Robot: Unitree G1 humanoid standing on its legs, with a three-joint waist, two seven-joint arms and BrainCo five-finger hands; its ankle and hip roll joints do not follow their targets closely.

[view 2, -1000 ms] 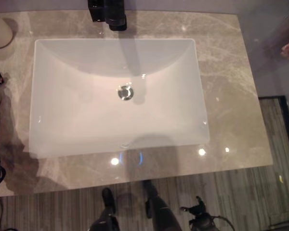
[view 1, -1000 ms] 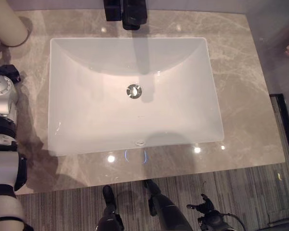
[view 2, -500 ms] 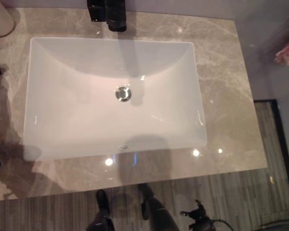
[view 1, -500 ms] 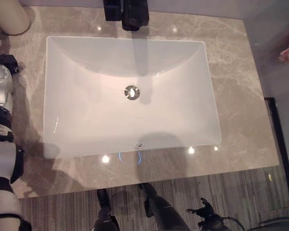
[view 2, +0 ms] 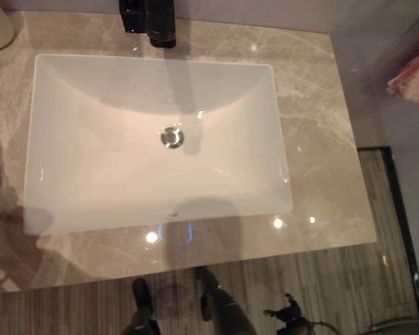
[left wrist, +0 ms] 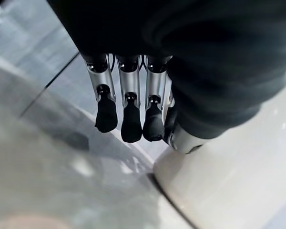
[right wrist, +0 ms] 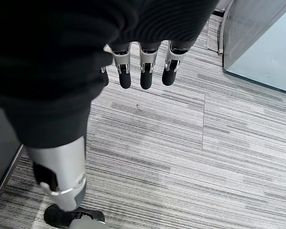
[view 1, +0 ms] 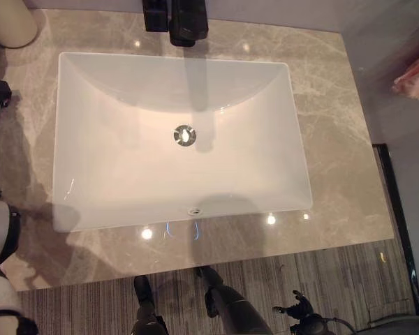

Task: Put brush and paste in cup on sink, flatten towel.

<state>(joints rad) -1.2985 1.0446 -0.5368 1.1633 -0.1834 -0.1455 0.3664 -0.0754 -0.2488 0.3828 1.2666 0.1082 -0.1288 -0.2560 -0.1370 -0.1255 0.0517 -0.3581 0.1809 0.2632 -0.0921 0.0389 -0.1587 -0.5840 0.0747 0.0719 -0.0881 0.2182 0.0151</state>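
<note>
Sink (view 1: pixel 77 139): white rectangular basin, drain (view 1: pixel 185 135) at centre, set in a grey marble counter (view 1: pixel 335 139). Black faucet (view 1: pixel 187 21) at the far rim. Cream cup (view 1: pixel 10 21) on the counter's far left corner. Pink towel (view 1: pixel 413 78) off the counter's right end (partly out of frame). Left hand (left wrist: pixel 133 95) beside the cup, fingers relaxed, empty. Right hand (right wrist: pixel 140 67) hangs over striped floor (right wrist: pixel 181 143), fingers straight, empty.

Cream cup (view 1: pixel 10 21) upright at counter's far-left corner; pink towel (view 1: pixel 413 78) far right.
</note>
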